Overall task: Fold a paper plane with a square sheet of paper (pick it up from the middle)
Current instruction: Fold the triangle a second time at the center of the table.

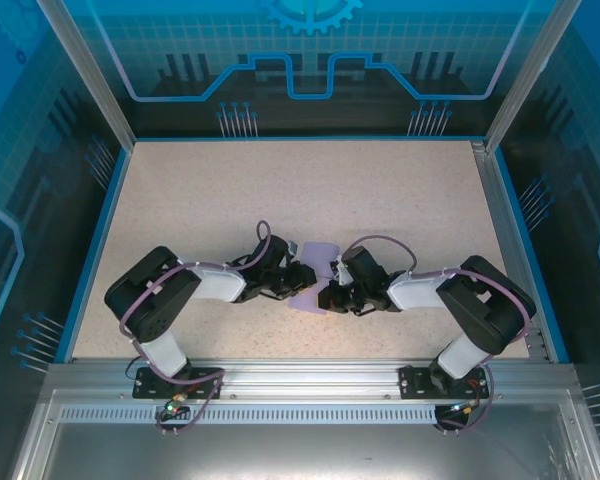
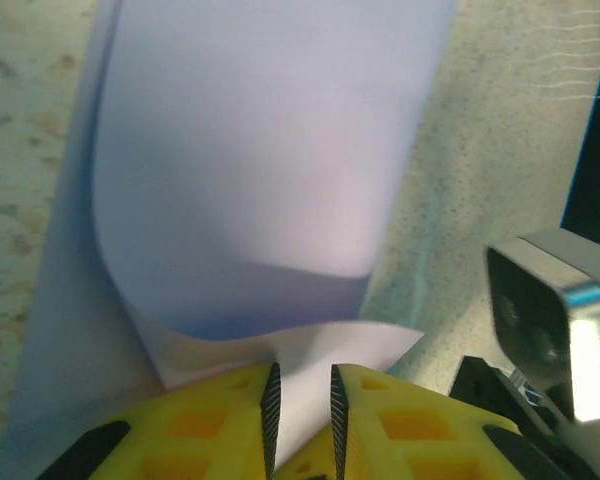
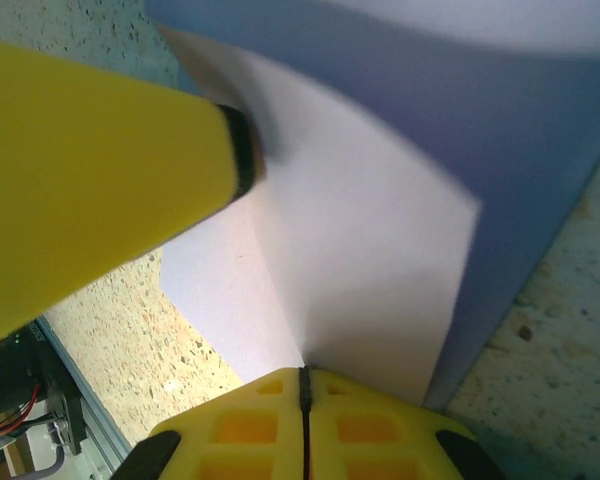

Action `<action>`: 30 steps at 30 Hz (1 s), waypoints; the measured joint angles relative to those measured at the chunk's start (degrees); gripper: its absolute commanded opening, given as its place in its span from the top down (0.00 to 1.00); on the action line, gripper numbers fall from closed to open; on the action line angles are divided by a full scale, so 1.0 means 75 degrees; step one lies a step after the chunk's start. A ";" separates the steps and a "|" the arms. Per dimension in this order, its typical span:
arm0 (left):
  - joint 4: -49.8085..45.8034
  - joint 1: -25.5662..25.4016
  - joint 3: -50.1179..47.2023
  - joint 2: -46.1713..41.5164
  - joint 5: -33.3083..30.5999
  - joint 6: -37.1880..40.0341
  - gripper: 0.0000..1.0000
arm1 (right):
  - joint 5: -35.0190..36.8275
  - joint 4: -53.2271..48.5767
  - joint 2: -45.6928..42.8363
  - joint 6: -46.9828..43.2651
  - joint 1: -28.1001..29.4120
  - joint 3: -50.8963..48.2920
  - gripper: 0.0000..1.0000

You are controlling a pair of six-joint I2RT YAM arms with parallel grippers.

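The square sheet of paper [image 1: 323, 255] is pale lavender and lies mid-table between my two grippers, partly folded, with one flap curling up and over [image 2: 250, 150]. My left gripper [image 1: 298, 277] comes at it from the left. Its yellow jaws [image 2: 301, 375] stand a little apart, with a white-looking corner of the sheet running through the gap. My right gripper [image 1: 333, 292] meets the sheet from the right, its jaws [image 3: 304, 372] shut on a creased edge of the paper [image 3: 360, 230]. A yellow left finger [image 3: 100, 170] presses on the sheet in the right wrist view.
The speckled beige table [image 1: 280, 190] has a blue rim on its left side [image 1: 95, 240] and a metal rail [image 1: 500, 230] on its right. An aluminium rail [image 1: 300, 375] runs along the near edge by the arm bases. Part of the right arm [image 2: 550, 320] sits close beside the left fingers.
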 measured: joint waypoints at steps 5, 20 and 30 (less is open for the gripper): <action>-0.0009 0.0000 0.0000 -0.0128 0.0000 0.0160 0.74 | -0.0114 -0.0058 0.0050 -0.0026 -0.0038 0.0055 0.93; -0.0017 0.0099 0.0082 0.0353 -0.0169 0.0163 0.79 | -0.0187 -0.0122 0.0117 -0.0204 -0.0058 0.0111 1.00; 0.0175 0.0114 0.0160 0.0504 -0.0108 0.0154 0.79 | 0.0099 -0.0545 -0.0111 -0.0522 -0.0079 0.0143 1.00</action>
